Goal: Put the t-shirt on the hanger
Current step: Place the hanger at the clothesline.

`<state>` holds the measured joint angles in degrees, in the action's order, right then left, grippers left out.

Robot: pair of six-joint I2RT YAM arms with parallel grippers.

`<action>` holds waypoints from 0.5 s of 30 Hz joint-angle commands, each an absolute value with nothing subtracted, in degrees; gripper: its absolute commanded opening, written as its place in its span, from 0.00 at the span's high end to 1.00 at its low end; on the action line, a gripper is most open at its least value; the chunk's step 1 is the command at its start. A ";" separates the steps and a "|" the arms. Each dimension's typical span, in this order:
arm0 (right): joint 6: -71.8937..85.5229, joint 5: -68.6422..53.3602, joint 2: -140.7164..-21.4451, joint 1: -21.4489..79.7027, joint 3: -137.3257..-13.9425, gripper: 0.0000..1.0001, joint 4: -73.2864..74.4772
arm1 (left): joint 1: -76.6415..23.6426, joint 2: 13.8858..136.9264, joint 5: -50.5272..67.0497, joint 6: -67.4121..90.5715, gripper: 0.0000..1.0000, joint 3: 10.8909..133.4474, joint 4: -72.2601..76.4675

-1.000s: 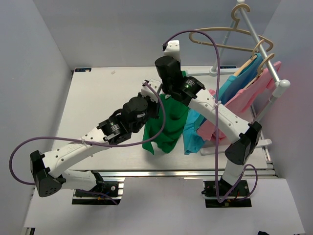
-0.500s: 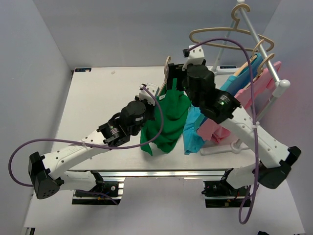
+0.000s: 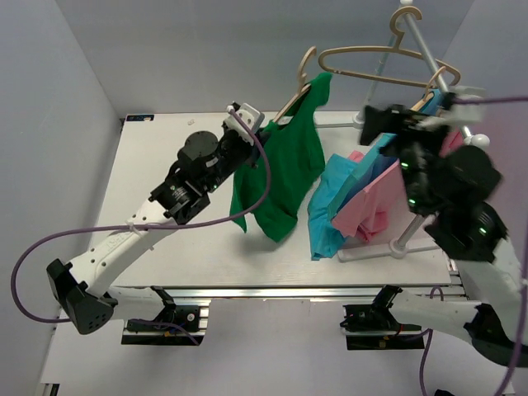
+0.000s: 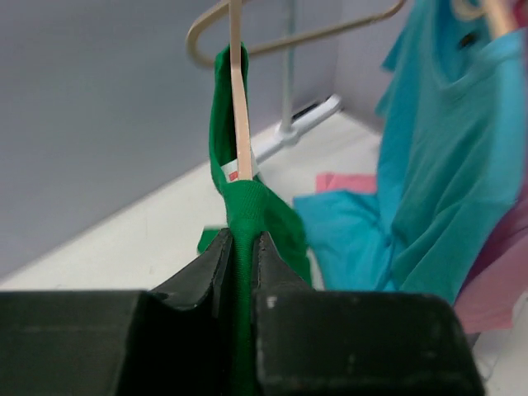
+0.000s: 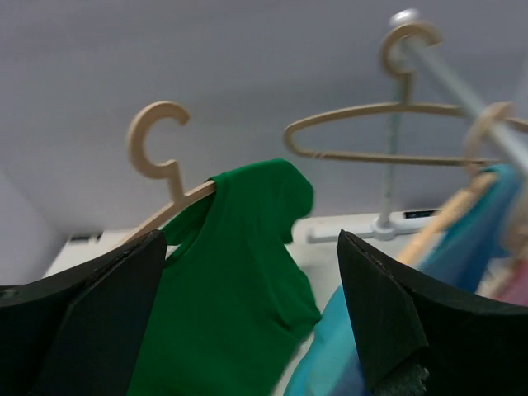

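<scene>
While they carry the load, left fingers [image 4: 242, 247]: closed tight on a fold of the shirt [image 3: 285, 173] by the neck label. I cannot tell whether the hanger's low end is also in the pinch.
Counter [image 3: 157, 173]: bare under and left of the left arm, so that is the open side for a swing or a set-down.
Shirt: held up over mid-counter, one shoulder draped over the hanger's high end and the body hanging slack below the grip.
Hanger [image 3: 290, 103]: steeply tilted, hook uppermost, its near arm bare from the hook down to the grip. I judge it threaded on both sides.
Slip risk: if only cloth is pinched, the hanger could pivot or drop out, and the draped shoulder could slide off the raised end.
Spare hanger [image 3: 371, 66]: on the rack [image 3: 437, 70], near the hook's right. A drift that way could tangle the two.
Blue garment [image 3: 342, 202], pink garment [image 3: 375, 210]: hanging just right of the shirt, with little room between.
Right fingers [image 5: 252, 247]: spread wide and empty, facing the shirt from the rack side. Reaching in could brush the hung clothes.
</scene>
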<state>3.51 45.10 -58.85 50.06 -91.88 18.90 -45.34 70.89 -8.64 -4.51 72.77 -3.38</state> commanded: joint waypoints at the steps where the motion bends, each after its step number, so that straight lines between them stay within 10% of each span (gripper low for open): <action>1: -1.74 56.31 -51.87 50.19 -88.87 0.11 10.03 | -44.74 72.50 6.84 -9.57 1.00 79.27 1.40; 15: -21.61 73.21 -46.58 50.19 -86.05 0.11 -6.41 | -42.01 106.31 19.77 -10.37 1.00 117.57 -7.45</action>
